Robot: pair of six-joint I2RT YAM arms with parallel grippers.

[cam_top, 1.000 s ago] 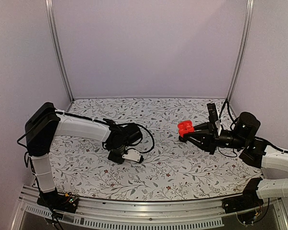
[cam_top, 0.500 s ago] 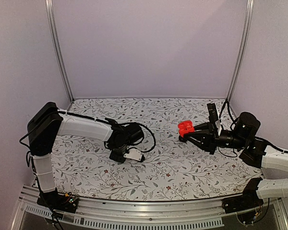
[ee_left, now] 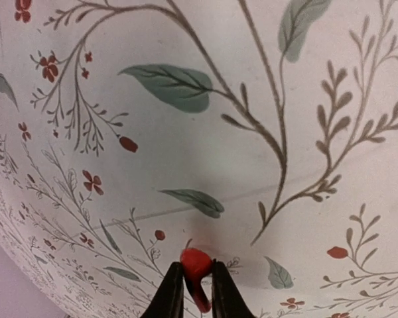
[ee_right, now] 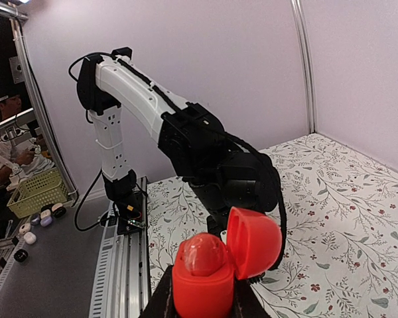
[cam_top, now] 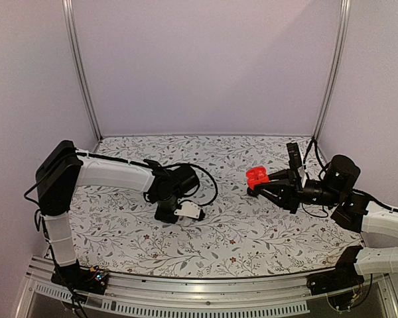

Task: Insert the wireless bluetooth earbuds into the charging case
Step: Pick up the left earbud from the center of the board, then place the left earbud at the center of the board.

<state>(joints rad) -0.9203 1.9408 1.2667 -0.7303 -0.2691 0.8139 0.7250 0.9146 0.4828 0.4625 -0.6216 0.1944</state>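
Cloth printed with leaves and small red flowers covers the table. On the left, the white left arm reaches from its base toward the middle, with its black wrist bent downward low over the cloth. The left gripper has its two dark fingertips drawn close together, pinching a tiny red earbud. The bud's rounded head pokes out past the tips and its stem sits between them. A faint reddish tint lies on the cloth just beyond the bud, but the wrist view does not show whether the bud touches the fabric. Right of centre and well apart from that grip, the red charging case is held above the cloth. The right gripper clamps the case body from both sides. The right arm stretches in from the right edge. In the right wrist view the case stands upright with its hinged lid swung open to the right. A glossy rounded red shape fills the case's open mouth, and it cannot be told whether this is an earbud.
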